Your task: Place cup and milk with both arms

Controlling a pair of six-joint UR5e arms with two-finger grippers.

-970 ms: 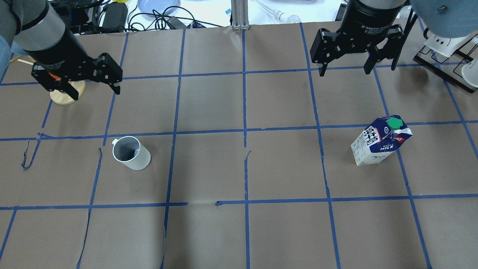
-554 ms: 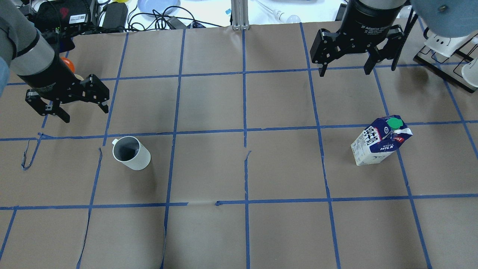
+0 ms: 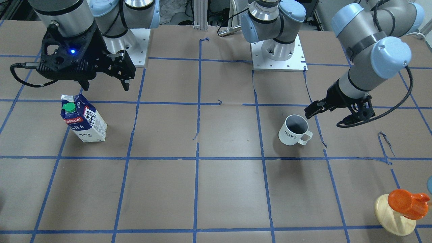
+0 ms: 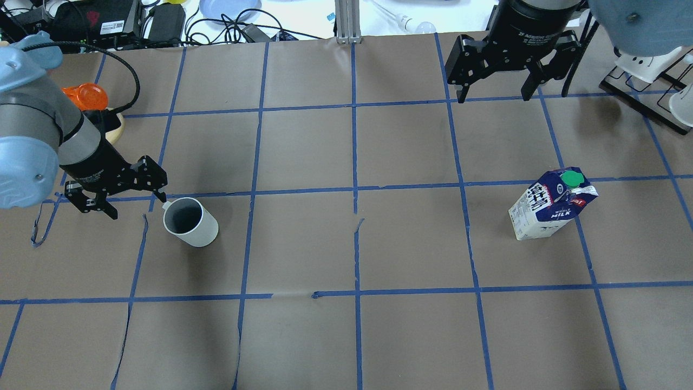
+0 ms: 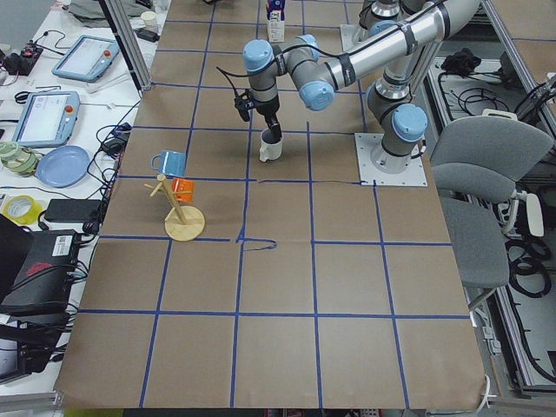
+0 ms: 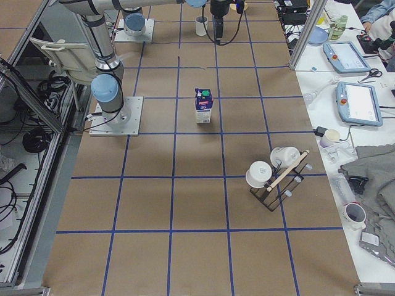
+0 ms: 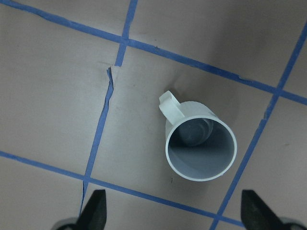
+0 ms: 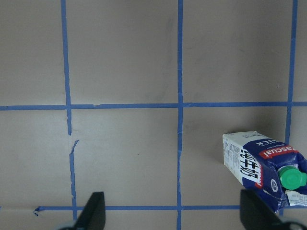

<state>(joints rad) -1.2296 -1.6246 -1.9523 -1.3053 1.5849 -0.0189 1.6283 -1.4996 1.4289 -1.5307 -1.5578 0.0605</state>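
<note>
The white cup (image 4: 190, 222) stands upright on the brown paper, handle toward the far left; it also shows in the front view (image 3: 294, 130) and the left wrist view (image 7: 200, 147). My left gripper (image 4: 138, 208) is open and empty, raised over the table on the cup's handle side, both fingers well above the handle (image 7: 170, 103). The milk (image 4: 549, 205) stands upright on the right, seen also in the front view (image 3: 84, 118) and the right wrist view (image 8: 261, 163). My right gripper (image 4: 492, 98) is open and empty, raised beyond the carton, about a grid square away.
An orange object on a round wooden base (image 4: 86, 97) stands at the far left, behind my left arm. A black mug rack (image 4: 649, 70) with white cups is at the far right. Cables and devices lie past the table's far edge. Blue tape lines grid the paper.
My left gripper has moved from the far left, near the wooden base, toward the robot and down over the cup's handle side. My right gripper has shifted slightly. Both stay open.
</note>
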